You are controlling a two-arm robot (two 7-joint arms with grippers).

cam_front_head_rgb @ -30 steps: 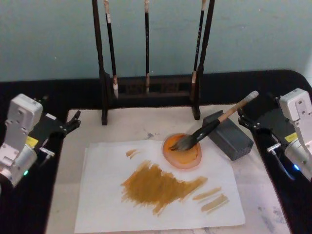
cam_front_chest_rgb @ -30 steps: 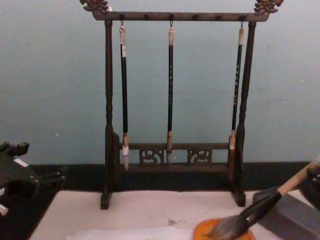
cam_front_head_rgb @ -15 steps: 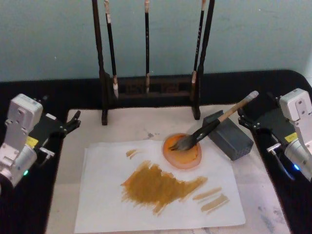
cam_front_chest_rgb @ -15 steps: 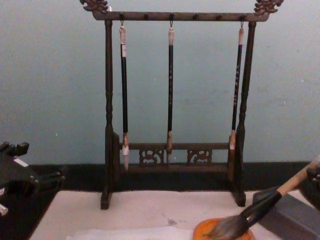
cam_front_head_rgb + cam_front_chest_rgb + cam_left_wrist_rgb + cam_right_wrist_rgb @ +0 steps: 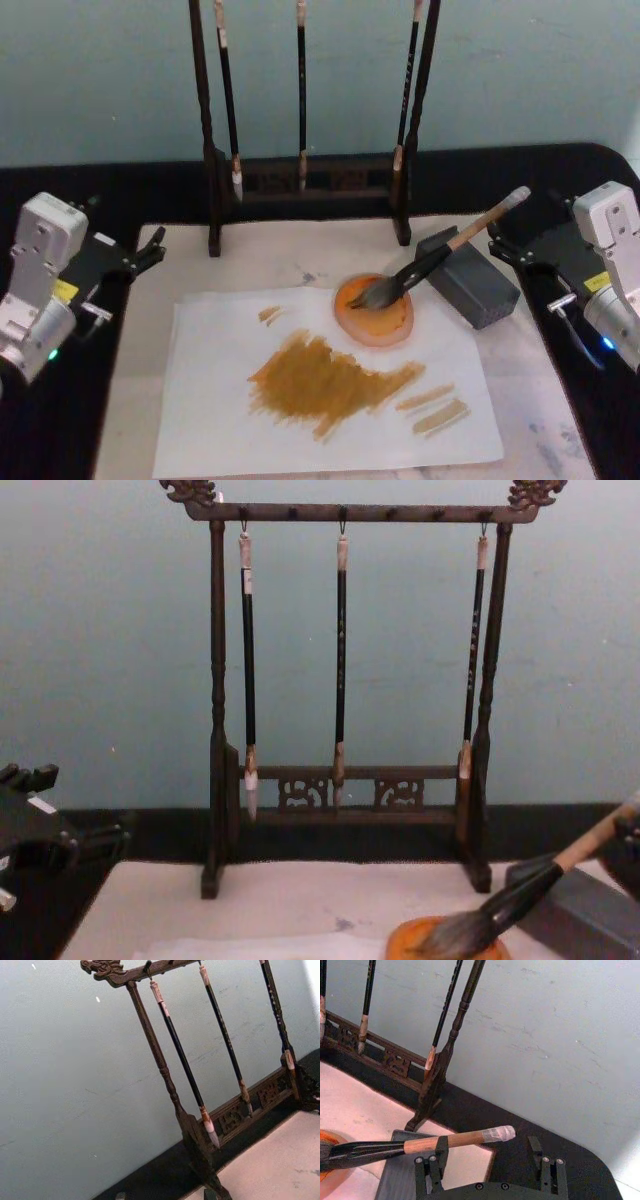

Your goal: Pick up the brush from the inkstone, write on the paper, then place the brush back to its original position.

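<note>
The brush (image 5: pixel 440 258) lies slanted, its tan handle propped on the grey inkstone (image 5: pixel 475 285) and its bristles in an orange dish (image 5: pixel 375 312). The white paper (image 5: pixel 215 400) on the mat carries a broad ochre smear and a few short strokes. My right gripper (image 5: pixel 503 250) stands open just beyond the handle's white-banded end. In the right wrist view the handle (image 5: pixel 455 1140) passes one finger (image 5: pixel 440 1150), and its tip lies between the two fingers without touching either. My left gripper (image 5: pixel 148 250) is parked open at the table's left edge, holding nothing.
A dark wooden brush stand (image 5: pixel 310 185) holds three thin black-shafted brushes at the back of the cream felt mat (image 5: pixel 270 262). Black table surface (image 5: pixel 590 420) flanks the mat on both sides. A pale blue wall closes the back.
</note>
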